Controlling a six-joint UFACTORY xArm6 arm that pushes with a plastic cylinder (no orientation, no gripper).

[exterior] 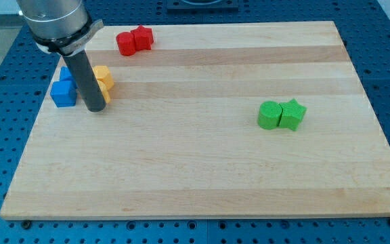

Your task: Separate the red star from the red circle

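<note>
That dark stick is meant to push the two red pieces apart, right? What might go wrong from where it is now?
1. The red star and red circle touch, so a push on one would likely drag both along.
2. My tip sits between the blue blocks and yellow blocks; moving off could knock them.
3. The reds lie near the board's top edge, so a push that way might tip one off.

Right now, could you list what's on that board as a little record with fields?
red pair: red circle and red star, touching, view's top left
my tip: between the blue blocks and yellow blocks, below the red pair
green pair: green circle touching green star, view's right
surface: wooden board
</note>
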